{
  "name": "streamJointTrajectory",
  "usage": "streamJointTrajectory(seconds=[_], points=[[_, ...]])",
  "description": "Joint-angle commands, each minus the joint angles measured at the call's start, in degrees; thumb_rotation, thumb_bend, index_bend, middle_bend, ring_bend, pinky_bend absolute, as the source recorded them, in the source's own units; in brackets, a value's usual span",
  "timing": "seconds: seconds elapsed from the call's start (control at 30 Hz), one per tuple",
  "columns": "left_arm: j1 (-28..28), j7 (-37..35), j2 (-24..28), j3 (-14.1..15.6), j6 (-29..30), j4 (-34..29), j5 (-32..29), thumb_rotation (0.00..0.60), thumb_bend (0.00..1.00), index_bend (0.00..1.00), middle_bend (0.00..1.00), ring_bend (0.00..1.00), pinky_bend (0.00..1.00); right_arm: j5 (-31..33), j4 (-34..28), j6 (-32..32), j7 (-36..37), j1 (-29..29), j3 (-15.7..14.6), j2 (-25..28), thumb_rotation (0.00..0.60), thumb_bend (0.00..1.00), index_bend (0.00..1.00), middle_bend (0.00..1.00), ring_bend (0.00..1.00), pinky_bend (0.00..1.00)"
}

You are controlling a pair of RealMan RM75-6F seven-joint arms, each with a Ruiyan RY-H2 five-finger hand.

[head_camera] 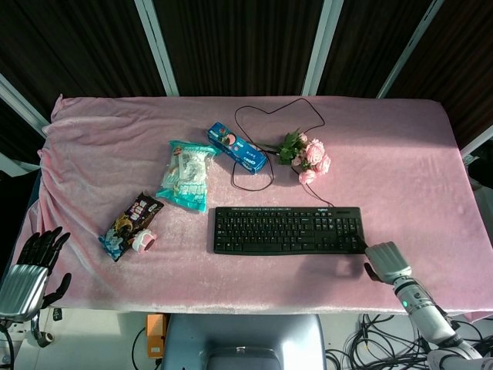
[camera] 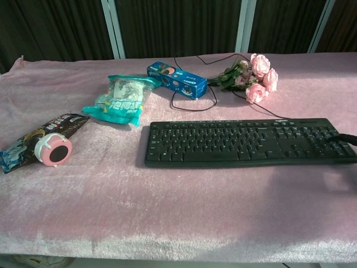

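A worktop (head_camera: 400,154) draped in pink velvet cloth fills both views, seen from above in the head view and from the front edge in the chest view. The largest thing on it is a black keyboard (head_camera: 287,230), lying flat near the front edge, its thin black cable (head_camera: 254,116) looping away toward the back. The right hand (head_camera: 387,261) sits at the keyboard's right end, palm down, its fingers (camera: 347,135) just reaching onto that end; whether they press on it or only rest against it cannot be told, and the hand holds nothing. This looks like the start of a push or grip on the keyboard, and any next move would call for a firmer hold on that end before it can be shifted. The left hand (head_camera: 31,266) hangs off the front left corner of the worktop, fingers spread wide, holding nothing and well apart from everything. Behind the keyboard lies a teal snack bag (head_camera: 187,173), then a blue cookie box (head_camera: 236,148), then a bunch of pink roses (head_camera: 308,156) beside the cable. To the left lies a dark snack packet (head_camera: 129,224), with a small pink round timer (head_camera: 142,242) touching its near end.
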Motion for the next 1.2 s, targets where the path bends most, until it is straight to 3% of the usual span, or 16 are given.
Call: streamJointTrajectory(seconds=[0.03,0.3,0.53,0.6,0.7,0.77,0.8,0.97,1.2], points=[[0.02,-0.06,0.02,0.00,0.04,0.03,0.02,0.600,0.43,0.00,0.00,0.00,0.00,0.12,0.03,-0.27,-0.24,0.12,-0.11,-0.12,0.600,0.63,0.14,1.00,1.00,1.00],[0.18,-0.22,0.08,-0.02,0.42,0.04,0.18,0.600,0.43,0.00,0.00,0.00,0.00,-0.66,-1.16,2.24,0.65,-0.52,0.38,0.90,0.600,0.63,0.14,1.00,1.00,1.00],[0.27,-0.16,0.06,0.03,0.67,0.00,0.40,0.600,0.43,0.00,0.00,0.00,0.00,-5.93,-5.21,11.16,3.28,-3.47,0.39,3.96,0.600,0.63,0.09,0.99,0.97,0.97],[0.32,-0.13,0.05,0.05,0.77,0.01,0.48,0.600,0.43,0.00,0.00,0.00,0.00,-8.71,-6.42,14.86,4.42,-4.74,0.01,4.83,0.600,0.63,0.03,0.84,0.80,0.81],[0.29,-0.09,0.01,0.05,0.76,0.02,0.56,0.600,0.43,0.00,0.00,0.00,0.00,-14.68,-7.37,21.81,6.71,-6.84,-0.86,5.74,0.600,0.60,0.00,0.40,0.40,0.49],[0.21,-0.10,-0.02,0.08,0.62,0.05,0.62,0.600,0.43,0.00,0.00,0.00,0.00,-18.19,-7.23,25.81,8.60,-8.04,-1.43,6.07,0.600,0.57,0.00,0.19,0.20,0.36],[0.17,-0.10,-0.02,0.09,0.54,0.05,0.65,0.600,0.43,0.00,0.00,0.00,0.00,-19.25,-6.95,27.18,9.00,-8.49,-1.55,6.09,0.600,0.56,0.00,0.14,0.15,0.32],[-0.10,0.10,-0.11,0.10,0.25,-0.05,0.88,0.600,0.43,0.00,0.00,0.00,0.00,-20.88,-6.21,28.79,9.28,-9.58,-2.01,6.18,0.600,0.54,0.00,0.06,0.08,0.29],[-0.26,0.35,-0.17,0.02,-0.09,-0.08,0.65,0.600,0.43,0.00,0.00,0.00,0.00,-20.39,-6.46,27.57,8.50,-9.72,-1.69,6.28,0.600,0.55,0.00,0.04,0.06,0.28]])
